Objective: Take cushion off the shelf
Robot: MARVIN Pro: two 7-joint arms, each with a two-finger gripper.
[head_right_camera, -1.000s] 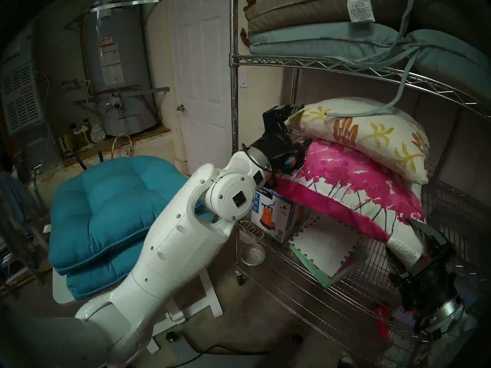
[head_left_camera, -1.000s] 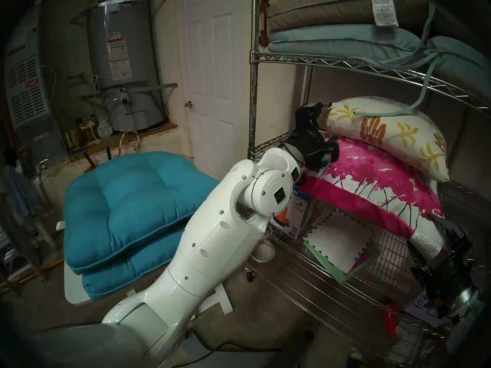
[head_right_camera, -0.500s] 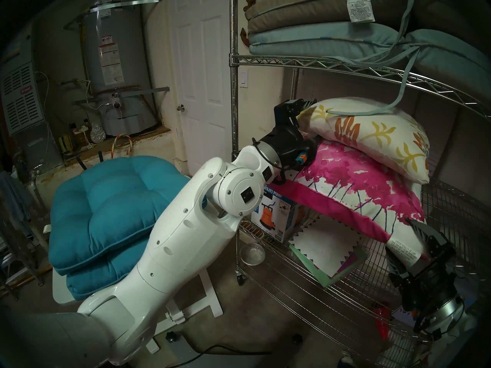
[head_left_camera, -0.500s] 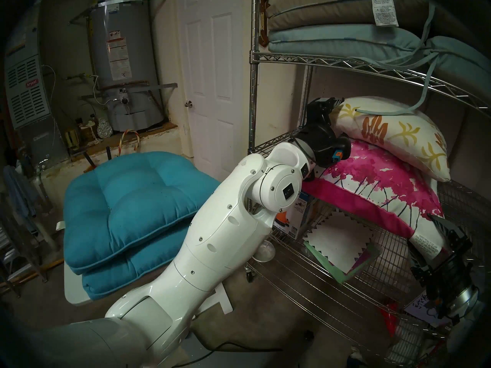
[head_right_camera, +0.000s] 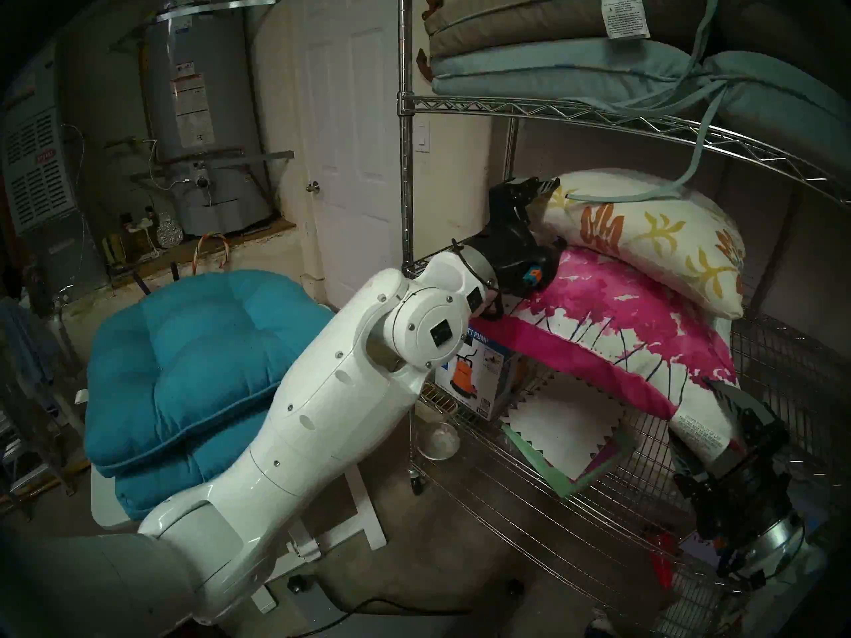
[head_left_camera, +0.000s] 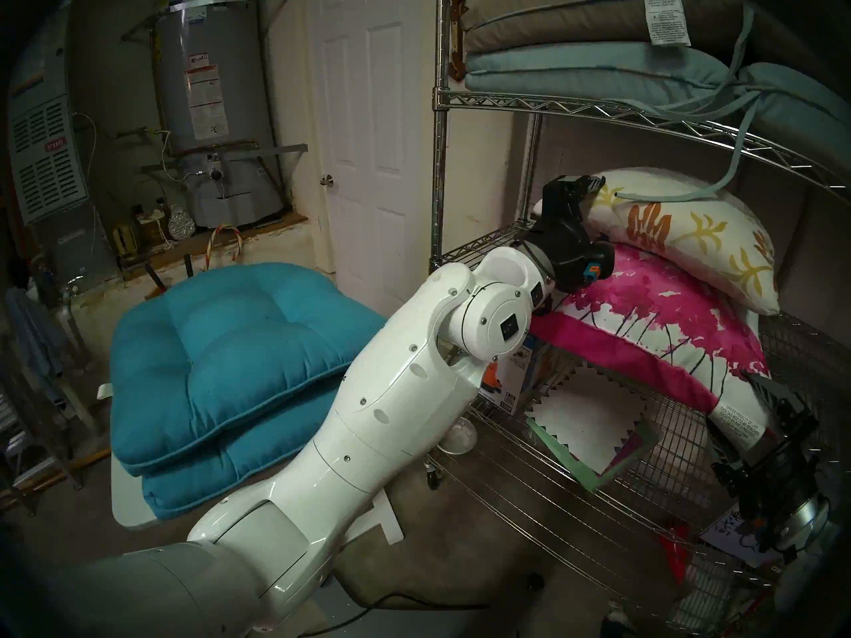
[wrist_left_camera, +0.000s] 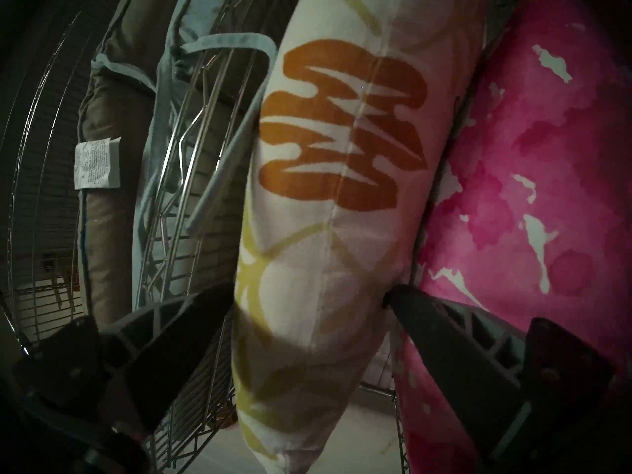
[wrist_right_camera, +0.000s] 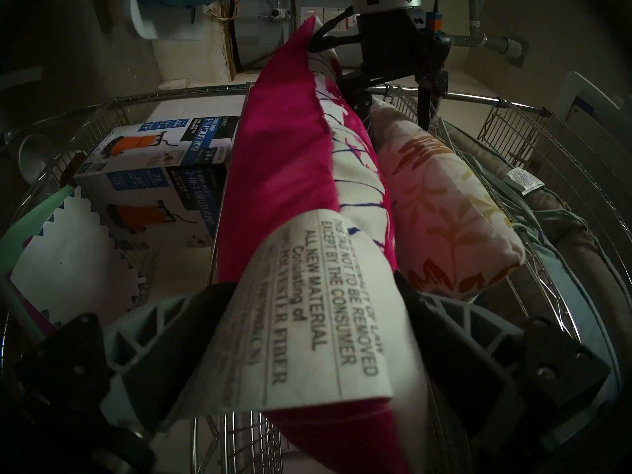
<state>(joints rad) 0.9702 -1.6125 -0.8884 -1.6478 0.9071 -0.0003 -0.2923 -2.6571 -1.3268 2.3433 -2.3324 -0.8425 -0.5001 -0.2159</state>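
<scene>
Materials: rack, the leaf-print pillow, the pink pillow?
Rack: chrome-looking steel wire, bright glints. Leaf-print pillow: matte woven fabric over soft fill, sewn seam in the left wrist view. Pink pillow: matte printed fabric; its tag reads polyester fiber.

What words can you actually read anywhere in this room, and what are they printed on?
"2-IN-1 UTILITY PUMP": white and blue cardboard box on the chrome wire shelf.
"ALL NEW MATERIAL", "POLYESTER FIBER": white tag on the pink and white pillow.
"Bryant": grey furnace.
Too small to read: water heater stickers, brown cushion's tag.
</scene>
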